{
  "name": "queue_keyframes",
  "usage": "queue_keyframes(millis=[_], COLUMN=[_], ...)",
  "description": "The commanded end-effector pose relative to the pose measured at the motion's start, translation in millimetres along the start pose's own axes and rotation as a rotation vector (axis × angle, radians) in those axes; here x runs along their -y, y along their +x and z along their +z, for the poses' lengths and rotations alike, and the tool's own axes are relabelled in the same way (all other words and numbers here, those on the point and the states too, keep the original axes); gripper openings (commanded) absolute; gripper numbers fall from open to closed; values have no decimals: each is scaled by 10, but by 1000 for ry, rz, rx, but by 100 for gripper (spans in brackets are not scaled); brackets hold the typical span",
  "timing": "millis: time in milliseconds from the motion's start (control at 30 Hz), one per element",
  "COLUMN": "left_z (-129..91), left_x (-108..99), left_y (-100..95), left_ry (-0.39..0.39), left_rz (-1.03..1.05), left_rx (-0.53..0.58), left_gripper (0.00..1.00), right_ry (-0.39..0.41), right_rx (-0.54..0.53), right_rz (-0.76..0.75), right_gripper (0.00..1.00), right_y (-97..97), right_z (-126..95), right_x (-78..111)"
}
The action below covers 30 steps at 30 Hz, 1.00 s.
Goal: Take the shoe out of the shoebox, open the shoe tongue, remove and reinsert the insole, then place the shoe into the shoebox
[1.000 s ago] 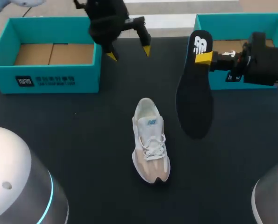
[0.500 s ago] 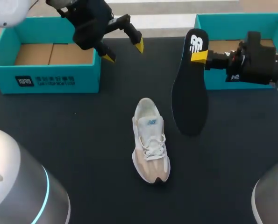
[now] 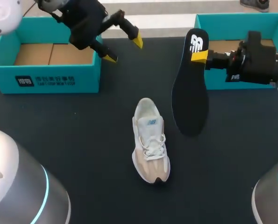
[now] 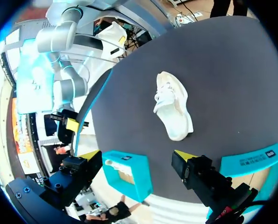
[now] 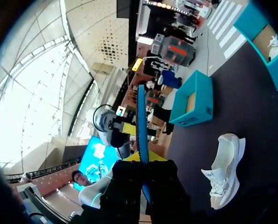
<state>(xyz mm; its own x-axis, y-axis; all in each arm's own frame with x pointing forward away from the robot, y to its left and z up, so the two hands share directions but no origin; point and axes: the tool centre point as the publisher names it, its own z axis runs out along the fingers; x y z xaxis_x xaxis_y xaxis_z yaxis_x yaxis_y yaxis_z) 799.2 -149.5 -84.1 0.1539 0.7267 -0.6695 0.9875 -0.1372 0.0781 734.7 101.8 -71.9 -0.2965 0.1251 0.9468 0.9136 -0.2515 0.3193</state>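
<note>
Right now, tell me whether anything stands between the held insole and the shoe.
Nothing visible does. The insole, held by the right gripper, hangs beside the shoe with only bare table between; the left gripper is away by the left shoebox.

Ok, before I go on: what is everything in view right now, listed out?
shoes: two; one white and beige, laced, lying mid-table, apart from both arms; another, white, inside the right shoebox.
insole: one, black with a white logo at the heel, hanging toe-down right of the shoe.
shoeboxes: two, teal, open; one at the table's far left, one at its far right.
table: one, dark, under everything.
left gripper: black with yellow tips, jaws open and holding nothing, beside the left box.
right gripper: black with yellow tips, jaws shut on the insole's heel end, in front of the right box.
</note>
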Motion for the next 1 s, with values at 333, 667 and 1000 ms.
queue_keyframes(millis=[333,667,1000], left_z=[-216,-276,-290], left_x=[148,220,233], left_y=[118,94,80], left_ry=[-56,-32,1], left_rz=[-3,-114,-170], left_rx=[353,594,650], left_gripper=[100,100,100], right_ry=[61,61,61], right_rx=[4,23,23], right_rz=[197,365,365], right_gripper=[0,0,0], right_y=[-141,-235,-235], right_z=[81,176,176], right_x=[-181,-262,-262])
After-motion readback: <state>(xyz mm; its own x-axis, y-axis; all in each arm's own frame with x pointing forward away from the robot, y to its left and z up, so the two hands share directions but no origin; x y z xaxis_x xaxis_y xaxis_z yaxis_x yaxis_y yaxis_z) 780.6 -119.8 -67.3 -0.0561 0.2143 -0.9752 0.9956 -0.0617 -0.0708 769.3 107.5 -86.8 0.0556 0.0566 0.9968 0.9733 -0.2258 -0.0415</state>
